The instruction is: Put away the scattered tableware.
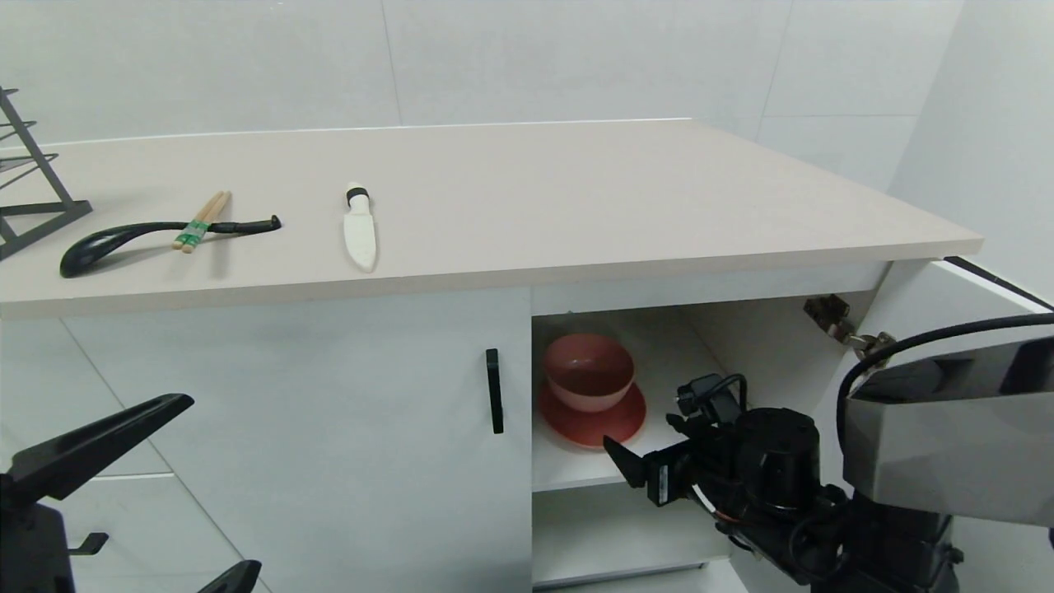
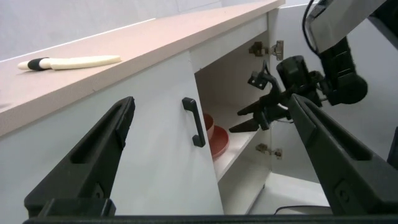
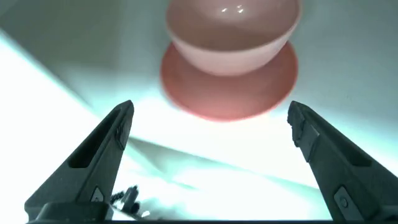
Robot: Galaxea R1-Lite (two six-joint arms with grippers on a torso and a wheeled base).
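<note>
Right cabinet door stands wide open. Pink bowl point(image 1: 588, 371) sits on red plate point(image 1: 591, 424) at the left side of the upper shelf point(image 1: 576, 471), stacked, probably to save room, and I judge both stowed. Right gripper point(image 3: 209, 115) hangs just off the shelf's front edge, jaws spread and empty, with bowl and plate framed between its fingers but apart from them. Left gripper point(image 2: 211, 102) sits low before the closed door point(image 1: 329, 428), also spread, holding nothing. Near the counter's point(image 1: 617, 198) front edge, toward its left end: knife point(image 1: 360, 231), and chopsticks point(image 1: 200, 221) lying across ladle point(image 1: 123, 239) (not yet put away).
</note>
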